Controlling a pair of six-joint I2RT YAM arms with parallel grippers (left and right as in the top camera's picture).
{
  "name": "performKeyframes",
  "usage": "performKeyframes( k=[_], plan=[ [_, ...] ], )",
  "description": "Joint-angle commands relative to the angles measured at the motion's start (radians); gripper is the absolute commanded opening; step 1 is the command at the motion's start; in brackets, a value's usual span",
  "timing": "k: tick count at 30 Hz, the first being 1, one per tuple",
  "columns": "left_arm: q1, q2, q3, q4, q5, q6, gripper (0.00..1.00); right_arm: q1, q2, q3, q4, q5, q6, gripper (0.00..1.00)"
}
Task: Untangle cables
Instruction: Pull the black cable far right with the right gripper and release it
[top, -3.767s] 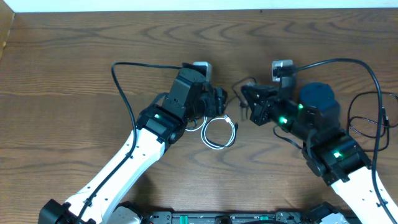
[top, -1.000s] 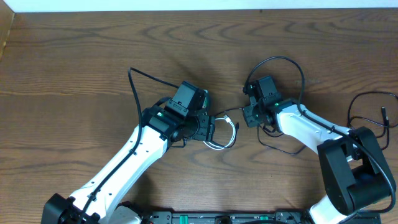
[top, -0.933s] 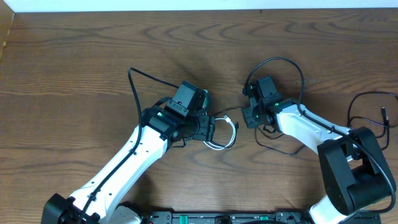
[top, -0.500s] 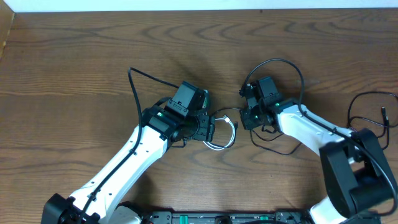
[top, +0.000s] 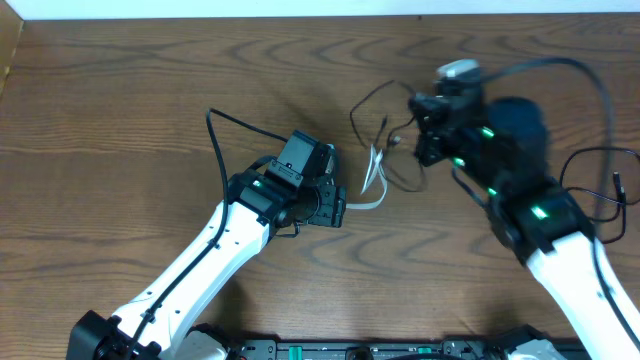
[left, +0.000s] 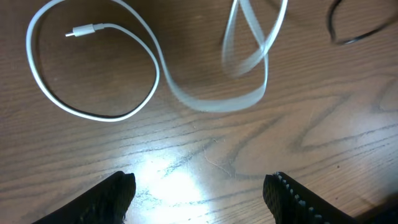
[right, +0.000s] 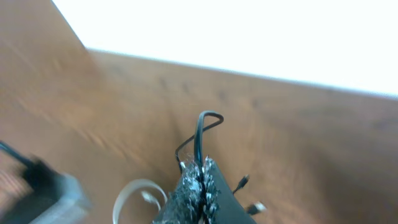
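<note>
Near the middle of the brown wooden bench (top: 120, 110), the left gripper (left: 199, 186) sits low with its jaws wide apart and nothing between them. Its two black fingers (left: 115, 196) aren't touching anything. Just in front of it is the thin white cord (left: 214, 104). One end makes a flat loop on the wood with its little plug tucked inside the loop. The other stretch is a blurry ribbon heading off toward the right arm, so I can't tell if that part is on the bench or off it.

The right gripper (right: 199, 177) is up off the bench, jaws pressed together and clamped on the thin black cord (right: 200, 134). A short bend of that cord pokes out past the fingertips. From overhead, the rest hangs in loose loops to the left of the gripper, with the white cord's blurry stretch right beside them. Can't tell whether the two cords actually cross there.
</note>
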Motion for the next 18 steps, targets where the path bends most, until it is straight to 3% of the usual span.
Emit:
performKeyframes(
  k=[1, 10, 18],
  plan=[
    [0.003, 0.010, 0.000, -0.003, -0.014, -0.005, 0.71, -0.005, -0.087, 0.009, 0.017, -0.001, 0.047, 0.01],
    [0.003, 0.014, 0.000, -0.003, -0.013, -0.005, 0.71, -0.005, -0.214, 0.009, 0.051, 0.002, 0.047, 0.01],
    [0.003, 0.014, 0.000, -0.003, -0.014, -0.005, 0.71, -0.006, -0.234, 0.009, 0.218, 0.013, 0.088, 0.01]
  ],
)
